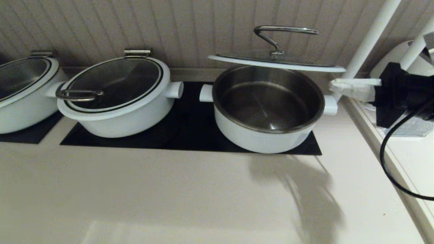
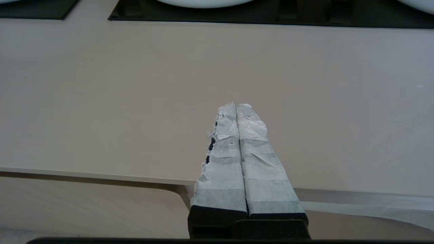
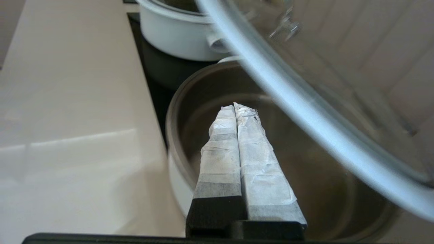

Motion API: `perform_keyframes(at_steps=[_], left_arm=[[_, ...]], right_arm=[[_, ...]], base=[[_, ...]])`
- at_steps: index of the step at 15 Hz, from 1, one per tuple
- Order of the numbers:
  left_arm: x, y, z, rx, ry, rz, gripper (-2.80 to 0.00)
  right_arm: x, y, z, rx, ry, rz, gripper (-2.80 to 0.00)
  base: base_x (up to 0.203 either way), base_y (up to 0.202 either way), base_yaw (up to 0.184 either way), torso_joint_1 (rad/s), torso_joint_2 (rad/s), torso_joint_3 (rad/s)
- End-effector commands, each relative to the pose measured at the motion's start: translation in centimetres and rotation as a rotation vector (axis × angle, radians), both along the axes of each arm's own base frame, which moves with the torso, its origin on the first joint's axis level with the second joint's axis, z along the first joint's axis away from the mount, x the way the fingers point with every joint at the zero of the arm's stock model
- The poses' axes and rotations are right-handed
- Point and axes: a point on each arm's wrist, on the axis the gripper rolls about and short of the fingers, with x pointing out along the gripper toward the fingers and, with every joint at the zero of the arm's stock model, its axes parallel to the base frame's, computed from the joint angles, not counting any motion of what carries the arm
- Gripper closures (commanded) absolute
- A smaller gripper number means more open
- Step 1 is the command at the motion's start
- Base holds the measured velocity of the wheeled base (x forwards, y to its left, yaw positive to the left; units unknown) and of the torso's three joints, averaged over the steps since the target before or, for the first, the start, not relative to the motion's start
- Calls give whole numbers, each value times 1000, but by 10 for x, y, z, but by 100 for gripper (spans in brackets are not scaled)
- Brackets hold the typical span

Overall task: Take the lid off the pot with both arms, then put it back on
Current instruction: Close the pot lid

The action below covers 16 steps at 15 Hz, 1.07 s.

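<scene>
No legible text, seemingly, anywhere

You can't see what props raised round glass lid with white rim (image 1: 276, 63); leftmost white pot (image 1: 23, 91) cut off; left arm out of head view.

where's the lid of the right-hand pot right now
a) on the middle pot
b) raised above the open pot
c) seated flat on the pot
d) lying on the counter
b: the lid hangs above the pot, whose steel bowl is open to view.
</scene>
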Motion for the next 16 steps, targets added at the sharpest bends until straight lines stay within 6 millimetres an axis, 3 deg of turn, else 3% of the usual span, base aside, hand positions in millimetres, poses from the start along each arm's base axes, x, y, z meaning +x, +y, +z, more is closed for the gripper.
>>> perform_keyframes(at_steps=[1,4,10,13,16], left_arm=[[0,0,0,-1,-1,1,0],[0,0,0,-1,-1,1,0],[0,0,0,-1,-1,1,0],[0,0,0,-1,-1,3,0],[0,0,0,-1,-1,1,0]], right_arm=[[-3,0,-6,-2,9,7,0],[-3,0,5,3,-32,6,0],[2,0,62,76,-107,20,0],[23,0,48,75,-63,11,0],[57,-3,23,72,-64,-9,0]], base=[[0,0,0,0,0,0],[0,0,0,0,0,0],[0,0,0,0,0,0],[0,0,0,0,0,0],[0,0,0,0,0,0]])
